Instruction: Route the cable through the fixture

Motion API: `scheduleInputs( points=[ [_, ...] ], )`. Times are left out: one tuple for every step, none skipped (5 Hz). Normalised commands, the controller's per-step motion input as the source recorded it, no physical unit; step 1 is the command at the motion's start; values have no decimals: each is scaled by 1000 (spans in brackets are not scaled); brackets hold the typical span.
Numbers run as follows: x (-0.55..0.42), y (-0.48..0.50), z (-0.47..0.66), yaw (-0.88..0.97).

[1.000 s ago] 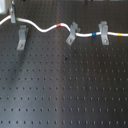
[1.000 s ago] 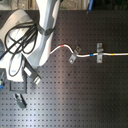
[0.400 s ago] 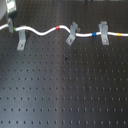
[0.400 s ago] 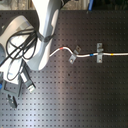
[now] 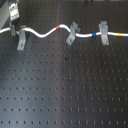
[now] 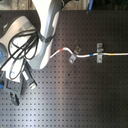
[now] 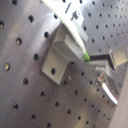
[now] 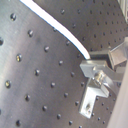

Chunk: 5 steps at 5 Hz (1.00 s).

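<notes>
Cable — thin, white, strung across the far part of the dark perforated table in the first exterior view. Enters at the first exterior view's left edge, passes over the fixture, dips in a wave, rises to a red band. Then meets a slanted grey clip, shows a blue band, meets an upright grey clip, and ends past a yellow band near the first exterior view's right edge.

Seen close in the first wrist view: cable lying on top of the fixture, touching it, with a green mark just past the bracket and right at a dark finger. Cannot tell whether seated in the notch.

Tool hanging just above the fixture and the cable, at the first exterior view's upper left. Only one finger clearly shown — cannot tell whether spread, closed, or clamped on the cable.

In the second exterior view, fixture hidden behind the white arm; cable emerging from beside it toward the second exterior view's right.
</notes>
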Motion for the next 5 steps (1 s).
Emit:
scheduleInputs(
  points=[
    [-75, -157, -180, 49],
    [-159, -99, 80, 0],
    [-33, -109, 530, -157],
    [-60, -16, 26, -94],
    [-81, 14, -131, -26]
  ],
)
